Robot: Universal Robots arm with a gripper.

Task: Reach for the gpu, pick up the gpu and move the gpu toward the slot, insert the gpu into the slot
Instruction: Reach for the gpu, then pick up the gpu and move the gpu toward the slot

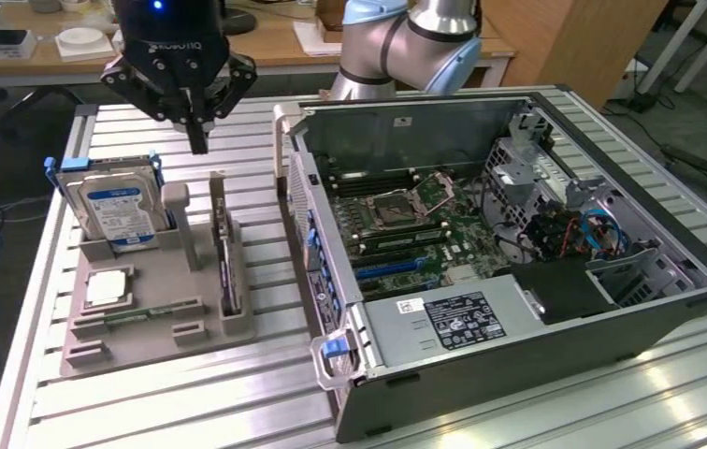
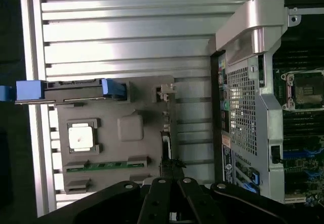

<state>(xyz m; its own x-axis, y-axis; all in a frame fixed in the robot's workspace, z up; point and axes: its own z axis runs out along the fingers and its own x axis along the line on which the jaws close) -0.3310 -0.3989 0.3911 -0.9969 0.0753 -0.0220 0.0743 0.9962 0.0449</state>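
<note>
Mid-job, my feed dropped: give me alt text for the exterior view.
The shut, empty gripper hangs above the far end of a grey holder, near the gpu standing on edge in it. A blue-labelled hard drive stands beside it; the open computer case lies to the exterior view's right.

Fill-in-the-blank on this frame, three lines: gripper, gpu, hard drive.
1. The gripper hovers clear of the gpu with its fingers ____.
2. The gpu stands on edge in the grey holder, on the exterior view's ____ of the computer case.
3. The hard drive carries a ____ label.
Missing words: shut; left; blue.
</note>
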